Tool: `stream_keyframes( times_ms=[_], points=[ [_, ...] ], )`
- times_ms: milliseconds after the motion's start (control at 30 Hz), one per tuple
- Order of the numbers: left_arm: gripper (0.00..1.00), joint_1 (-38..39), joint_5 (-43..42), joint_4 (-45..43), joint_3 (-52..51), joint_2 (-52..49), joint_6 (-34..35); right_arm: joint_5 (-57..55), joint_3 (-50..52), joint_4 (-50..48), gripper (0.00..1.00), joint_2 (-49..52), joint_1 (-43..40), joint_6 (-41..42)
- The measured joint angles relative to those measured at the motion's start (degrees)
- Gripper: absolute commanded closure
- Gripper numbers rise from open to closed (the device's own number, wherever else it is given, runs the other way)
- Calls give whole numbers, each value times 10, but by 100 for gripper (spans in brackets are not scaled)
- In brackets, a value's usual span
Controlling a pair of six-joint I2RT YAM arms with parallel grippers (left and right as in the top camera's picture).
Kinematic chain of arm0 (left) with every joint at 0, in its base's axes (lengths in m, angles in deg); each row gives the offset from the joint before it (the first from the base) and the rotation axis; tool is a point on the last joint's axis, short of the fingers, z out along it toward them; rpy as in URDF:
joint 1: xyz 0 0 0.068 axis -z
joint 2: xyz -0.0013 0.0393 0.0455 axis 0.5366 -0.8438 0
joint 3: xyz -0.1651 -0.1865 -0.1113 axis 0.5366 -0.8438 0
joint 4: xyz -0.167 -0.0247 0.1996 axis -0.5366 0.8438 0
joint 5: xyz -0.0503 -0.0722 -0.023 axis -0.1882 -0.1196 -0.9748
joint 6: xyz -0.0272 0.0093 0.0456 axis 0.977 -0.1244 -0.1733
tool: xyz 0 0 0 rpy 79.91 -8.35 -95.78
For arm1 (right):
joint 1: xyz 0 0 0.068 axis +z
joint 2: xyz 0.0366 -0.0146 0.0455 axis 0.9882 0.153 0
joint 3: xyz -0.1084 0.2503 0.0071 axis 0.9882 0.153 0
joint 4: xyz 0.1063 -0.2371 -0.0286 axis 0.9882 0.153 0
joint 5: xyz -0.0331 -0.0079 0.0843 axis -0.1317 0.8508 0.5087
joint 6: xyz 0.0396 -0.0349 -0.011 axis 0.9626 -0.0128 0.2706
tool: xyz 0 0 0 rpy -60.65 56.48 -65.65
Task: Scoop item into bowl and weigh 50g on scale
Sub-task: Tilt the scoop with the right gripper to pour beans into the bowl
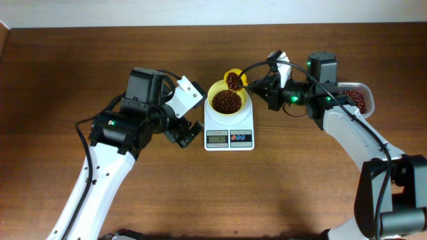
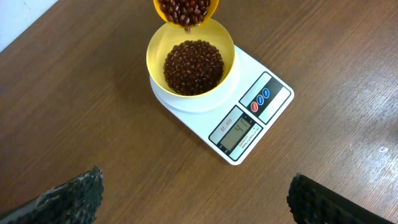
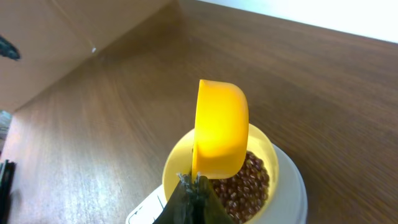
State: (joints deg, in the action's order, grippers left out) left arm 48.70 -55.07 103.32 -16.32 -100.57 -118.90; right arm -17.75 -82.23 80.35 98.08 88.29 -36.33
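Note:
The pale yellow bowl (image 1: 227,100) sits on the white scale (image 1: 229,130) and holds dark red-brown beans (image 1: 227,101). My right gripper (image 1: 267,85) is shut on the handle of a yellow scoop (image 1: 233,79), tilted over the bowl's far rim with beans in it. In the right wrist view the scoop (image 3: 219,134) stands on edge above the bowl (image 3: 177,165), my fingers (image 3: 194,186) pinched on it. The left wrist view shows bowl (image 2: 190,59), scale (image 2: 249,121) and scoop (image 2: 186,10). My left gripper (image 2: 196,199) is open and empty, left of the scale.
A clear plastic container (image 1: 357,99) with more beans stands at the right, behind my right arm. A cardboard edge shows at the table's far left (image 1: 3,37). The wooden table (image 1: 200,193) extends in front of the scale.

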Motion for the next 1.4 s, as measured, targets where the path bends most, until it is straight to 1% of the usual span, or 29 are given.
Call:
stream_keyframes(
  times_ms=[100,333,1267,1400],
  points=[
    [1,0,0,0,0,0,0,17,0,3,96,0,0,-14],
    [1,0,0,0,0,0,0,17,0,7,96,1,0,-21],
    [1,0,0,0,0,0,0,16,0,7,96,4,0,-29],
    [1,0,0,0,0,0,0,18,0,7,96,4,0,13]
  ],
)
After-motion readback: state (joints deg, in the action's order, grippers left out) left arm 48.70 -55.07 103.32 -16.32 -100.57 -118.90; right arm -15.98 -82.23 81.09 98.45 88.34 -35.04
